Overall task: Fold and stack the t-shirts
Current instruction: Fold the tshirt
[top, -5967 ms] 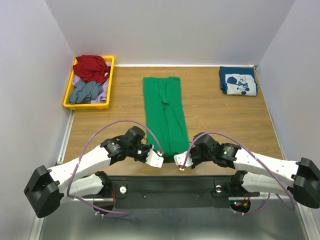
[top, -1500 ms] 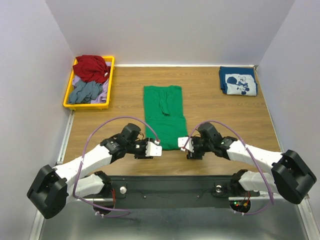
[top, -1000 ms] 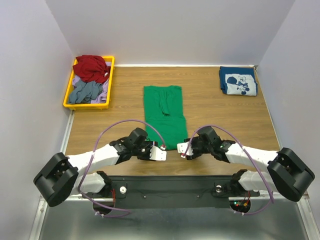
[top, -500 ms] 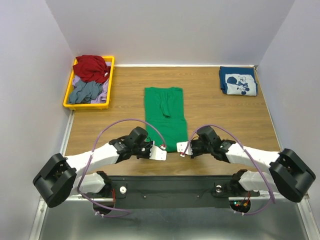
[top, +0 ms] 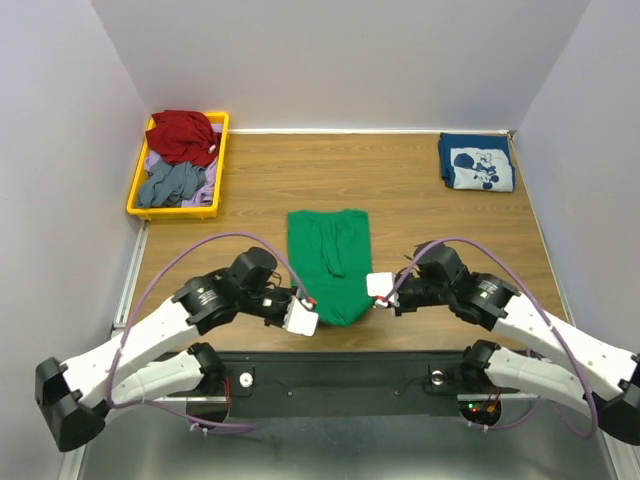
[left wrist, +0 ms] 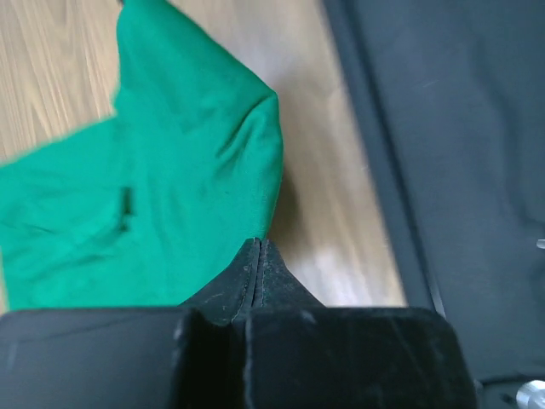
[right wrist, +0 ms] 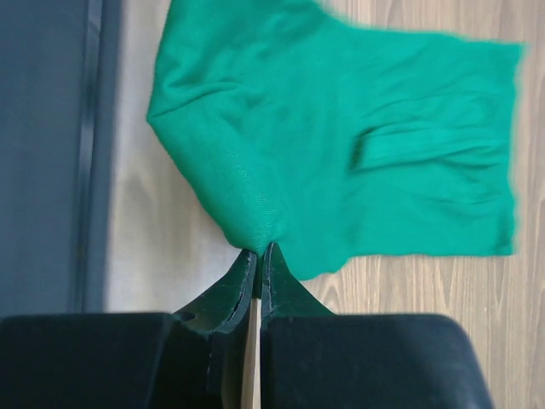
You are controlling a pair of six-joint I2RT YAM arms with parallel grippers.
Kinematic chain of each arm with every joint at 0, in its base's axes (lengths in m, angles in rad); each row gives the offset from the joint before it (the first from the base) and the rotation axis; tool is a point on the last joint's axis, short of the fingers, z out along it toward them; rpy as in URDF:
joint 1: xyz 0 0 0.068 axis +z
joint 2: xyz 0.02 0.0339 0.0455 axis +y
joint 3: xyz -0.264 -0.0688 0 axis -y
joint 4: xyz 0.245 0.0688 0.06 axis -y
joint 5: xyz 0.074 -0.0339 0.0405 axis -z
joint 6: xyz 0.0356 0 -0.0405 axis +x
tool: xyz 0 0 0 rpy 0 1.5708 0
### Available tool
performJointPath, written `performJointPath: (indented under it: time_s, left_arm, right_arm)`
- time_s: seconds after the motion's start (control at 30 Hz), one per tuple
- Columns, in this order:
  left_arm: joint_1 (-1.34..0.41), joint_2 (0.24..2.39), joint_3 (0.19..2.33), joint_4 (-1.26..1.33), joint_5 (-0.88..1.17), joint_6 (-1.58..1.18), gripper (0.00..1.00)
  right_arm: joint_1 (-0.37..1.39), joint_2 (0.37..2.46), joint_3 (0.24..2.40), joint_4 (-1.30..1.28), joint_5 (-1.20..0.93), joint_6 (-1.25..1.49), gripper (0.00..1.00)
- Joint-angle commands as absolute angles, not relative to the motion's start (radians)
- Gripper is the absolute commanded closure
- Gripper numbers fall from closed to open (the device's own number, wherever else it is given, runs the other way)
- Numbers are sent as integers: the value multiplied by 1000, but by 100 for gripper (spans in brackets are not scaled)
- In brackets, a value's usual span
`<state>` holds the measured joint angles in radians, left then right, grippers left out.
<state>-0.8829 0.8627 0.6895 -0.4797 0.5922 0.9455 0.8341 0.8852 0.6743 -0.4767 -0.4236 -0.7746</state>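
The bright green t-shirt (top: 330,262), folded into a narrow strip, lies on the wooden table (top: 450,230) near the front edge. My left gripper (top: 303,313) is shut on its near left corner, and in the left wrist view the closed fingertips (left wrist: 258,244) pinch the green cloth (left wrist: 170,196). My right gripper (top: 378,290) is shut on the near right corner; in the right wrist view the gripper (right wrist: 260,249) holds a gathered point of the shirt (right wrist: 341,145). The near end is raised off the table. The navy t-shirt (top: 476,162) with the white print lies folded at the back right.
A yellow basket (top: 172,211) at the back left holds red, grey and lavender clothes. The black base rail (top: 340,380) runs along the table's near edge just in front of both grippers. White walls close in the table on three sides.
Both grippers have shut on the green t-shirt's near corners and lifted them. The shirt has slid toward the front edge, and both arms have drawn back and apart.
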Motion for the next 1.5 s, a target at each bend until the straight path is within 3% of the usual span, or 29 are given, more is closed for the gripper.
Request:
performJointPath:
  time_s: [0.0,0.2,0.27,0.37,0.5,0.7,1.0,1.23,1.47]
  left_arm:
    - [-888,764,764,-661,732,951,100]
    - [-845,773,819,-655,644,897,100]
    - [-763,828,850,-664,661,946,100]
    - [-481,973,922,-709,790,1047,100]
    - [-388,1182,1046,-704,851,1074,100]
    - [-348,1449,1133,-588,833,1039,100]
    - [-281,1788,1192,-538,855,942,100]
    - [-282,1763,1031,-465,833,904,100]
    - [-359,1625,930,-486,810,934,100]
  right_arm:
    - [853,827,784,-643,-512,-683,100]
    - [853,917,864,-624,-405,-644,100]
    - [847,965,870,-609,-384,-669,99]
    - [772,1017,887,-545,-429,-702,99]
    - [622,1155,936,-529,-547,-793,100]
    - [490,1386,988,-503,-635,-870,99]
    - [434,1663,1050,-428,-655,-844,97]
    - [442,1703,1056,-436,-727,-694,97]
    - [535,1537,882,-445,-738,-560,97]
